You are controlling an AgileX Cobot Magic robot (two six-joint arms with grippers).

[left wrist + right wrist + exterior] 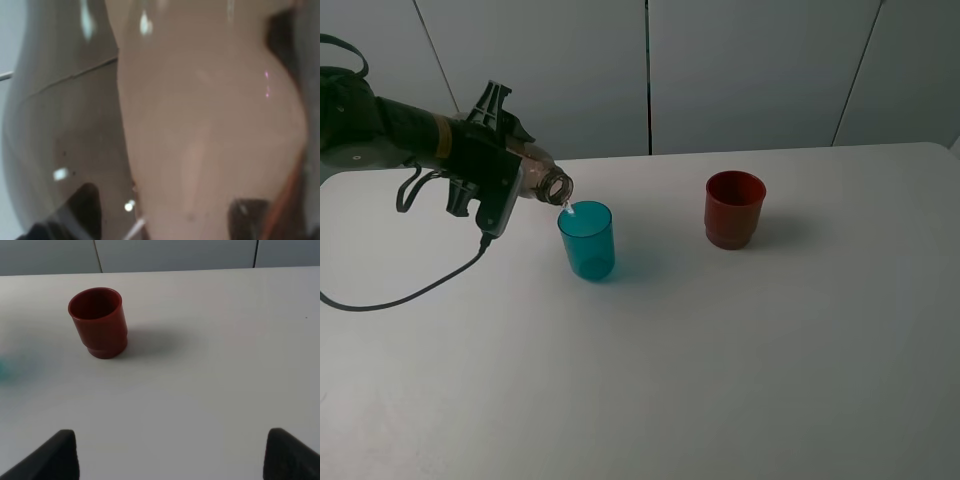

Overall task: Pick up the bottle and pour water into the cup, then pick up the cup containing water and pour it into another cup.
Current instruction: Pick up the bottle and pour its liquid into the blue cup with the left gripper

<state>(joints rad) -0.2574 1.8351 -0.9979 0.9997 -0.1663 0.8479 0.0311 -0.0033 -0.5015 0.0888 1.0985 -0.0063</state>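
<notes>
My left gripper (505, 165) is shut on the clear greyish bottle (545, 182) and holds it tipped over. Its open neck points down at the rim of the teal cup (587, 240), and a thin stream of water falls into the cup. The bottle's wall (200, 125) fills the left wrist view. The red-brown cup (734, 208) stands upright to the right of the teal cup; it also shows in the right wrist view (98, 322). My right gripper (170, 455) is open and empty above the table, well short of the red-brown cup. It is out of the exterior high view.
The white table (720, 350) carries only the two cups. A black cable (410, 295) hangs from the left arm onto the table's left part. Grey wall panels (750, 70) stand behind the far edge.
</notes>
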